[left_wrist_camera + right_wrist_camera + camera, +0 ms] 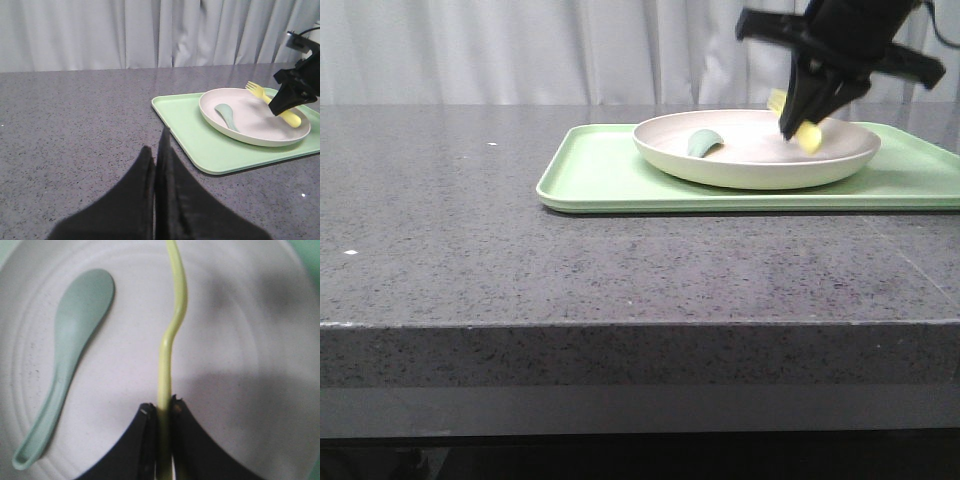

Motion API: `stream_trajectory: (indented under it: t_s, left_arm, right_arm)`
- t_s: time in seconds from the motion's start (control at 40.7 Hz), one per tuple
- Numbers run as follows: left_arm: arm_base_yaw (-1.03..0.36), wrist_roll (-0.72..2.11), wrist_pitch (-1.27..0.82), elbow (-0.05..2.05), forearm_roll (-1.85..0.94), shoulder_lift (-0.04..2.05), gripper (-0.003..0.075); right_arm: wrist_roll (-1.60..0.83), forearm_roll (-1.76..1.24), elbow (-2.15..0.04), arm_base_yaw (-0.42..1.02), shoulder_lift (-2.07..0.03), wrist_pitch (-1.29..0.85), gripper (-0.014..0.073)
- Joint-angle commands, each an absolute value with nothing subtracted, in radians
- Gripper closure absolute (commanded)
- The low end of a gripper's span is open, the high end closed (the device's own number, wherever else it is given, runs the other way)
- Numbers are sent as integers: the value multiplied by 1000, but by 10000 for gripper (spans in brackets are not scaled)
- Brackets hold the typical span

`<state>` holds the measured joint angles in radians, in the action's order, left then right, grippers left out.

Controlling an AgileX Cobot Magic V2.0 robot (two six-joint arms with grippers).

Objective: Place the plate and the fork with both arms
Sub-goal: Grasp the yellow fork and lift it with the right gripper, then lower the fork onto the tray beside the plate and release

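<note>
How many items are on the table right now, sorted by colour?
Green: 2 - the tray and the spoon lying in the plate
Cream-white: 1 - the plate on the tray
Yellow: 1 - the fork, held over the plate by the right gripper
Total: 4
</note>
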<state>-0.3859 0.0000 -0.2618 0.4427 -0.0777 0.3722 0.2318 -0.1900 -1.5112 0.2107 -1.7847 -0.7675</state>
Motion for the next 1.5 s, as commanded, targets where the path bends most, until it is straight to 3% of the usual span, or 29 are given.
stream_trajectory:
  t_s: [0.0,0.295,0.565,0.664,0.811,0.885,1.032,1.106,1.303,1.475]
  left_arm:
    - [-385,0,-175,471,-83,376,738]
    - [-385,0,-175,471,-83,376,738]
    - [-385,0,-175,471,-83,376,738]
    - [-385,0,-175,471,-83,376,738]
    - [-385,0,-175,471,-83,376,738]
    - [-385,0,-175,471,-83,376,738]
    - [-385,0,-171,471,-83,376,738]
    - [-385,0,-167,471,-83,376,738]
    - [-385,0,-167,471,-83,376,738]
    - [-385,0,-167,471,-83,376,738]
  right_arm:
    - [231,-146,-1542,183,-1682,-714,601]
    - [210,-12,-1538,30,-1675,-786,601]
    - [113,-13,-1538,22,-1791,-808,589]
    - [113,-13,-1538,22,-1804,-810,504]
    - [113,-13,-1541,22,-1796,-820,269]
    - [113,-13,-1542,22,-1770,-826,220]
    - [114,-15,-1540,22,-1664,-833,266]
    - [114,-15,-1540,25,-1606,-853,331]
    - [113,-15,-1449,27,-1437,-817,659]
    - [88,-15,-1193,27,-1197,-654,662]
